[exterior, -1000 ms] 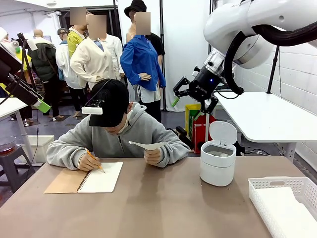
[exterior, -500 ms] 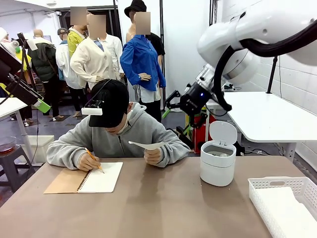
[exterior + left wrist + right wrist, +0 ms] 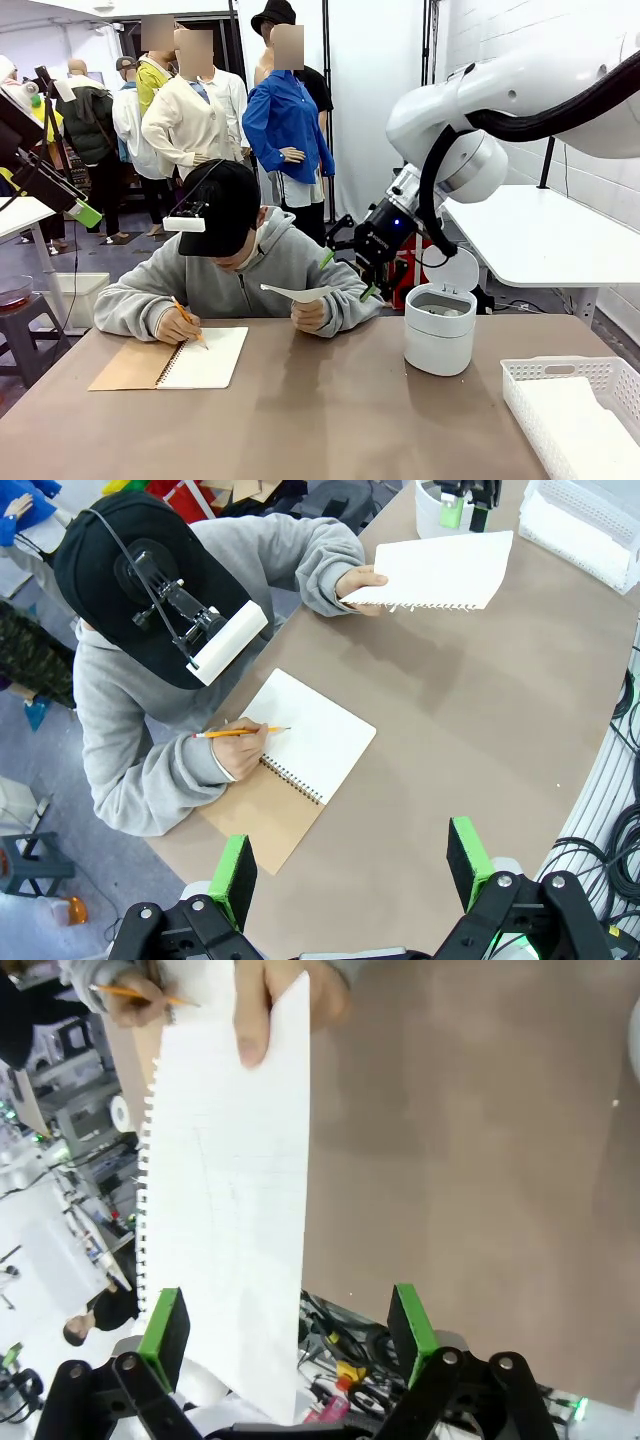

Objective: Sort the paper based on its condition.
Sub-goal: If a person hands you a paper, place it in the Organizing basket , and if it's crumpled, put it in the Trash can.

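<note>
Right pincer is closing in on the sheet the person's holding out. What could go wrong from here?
1. The right pincer is open with the sheet off-centre, toward one finger; closing may catch only an edge and crease it.
2. The person's hand grips the far end; pulling before it lets go could tear the torn, perforated edge further.
3. The small white bin stands close under the arm; dropping lower might knock it.

A robotics lab: white arm [image 3: 520,90] over a test table [image 3: 300,420], camera rigs around.
</note>
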Controlling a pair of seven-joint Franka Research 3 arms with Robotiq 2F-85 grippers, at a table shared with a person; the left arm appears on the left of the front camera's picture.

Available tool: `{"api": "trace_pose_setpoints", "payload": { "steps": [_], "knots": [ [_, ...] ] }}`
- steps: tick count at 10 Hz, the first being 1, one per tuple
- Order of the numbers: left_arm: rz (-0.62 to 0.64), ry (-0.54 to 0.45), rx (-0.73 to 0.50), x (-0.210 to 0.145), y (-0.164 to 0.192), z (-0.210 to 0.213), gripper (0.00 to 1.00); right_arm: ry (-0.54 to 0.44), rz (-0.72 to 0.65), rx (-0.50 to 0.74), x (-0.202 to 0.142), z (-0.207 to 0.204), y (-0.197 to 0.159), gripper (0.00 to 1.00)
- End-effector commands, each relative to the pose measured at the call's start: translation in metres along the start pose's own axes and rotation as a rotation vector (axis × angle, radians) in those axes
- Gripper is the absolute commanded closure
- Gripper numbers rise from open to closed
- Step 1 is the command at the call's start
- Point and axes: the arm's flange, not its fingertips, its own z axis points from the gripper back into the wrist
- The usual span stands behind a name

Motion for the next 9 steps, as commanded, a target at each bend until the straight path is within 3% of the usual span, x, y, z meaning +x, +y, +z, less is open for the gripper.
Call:
{"api": "trace_pose_setpoints", "payload": {
  "steps": [1, 3, 8, 9],
  "knots": [
    [0.001, 0.001, 0.002, -0.001, 0.0, 0.0, 0.0, 0.015, -0.082, 0.118, 0.004, -0.027, -0.008, 0.0],
    [0.001, 0.001, 0.002, -0.001, 0.0, 0.0, 0.0, -0.007, -0.126, 0.214, 0.014, -0.043, -0.012, 0.0],
    [0.001, 0.001, 0.002, -0.001, 0.0, 0.0, 0.0, 0.032, -0.139, 0.233, 0.024, -0.06, -0.01, 0.0],
    [0.001, 0.001, 0.002, -0.001, 0.0, 0.0, 0.0, 0.038, -0.094, 0.232, 0.022, -0.059, -0.011, 0.12]
  ]
}}
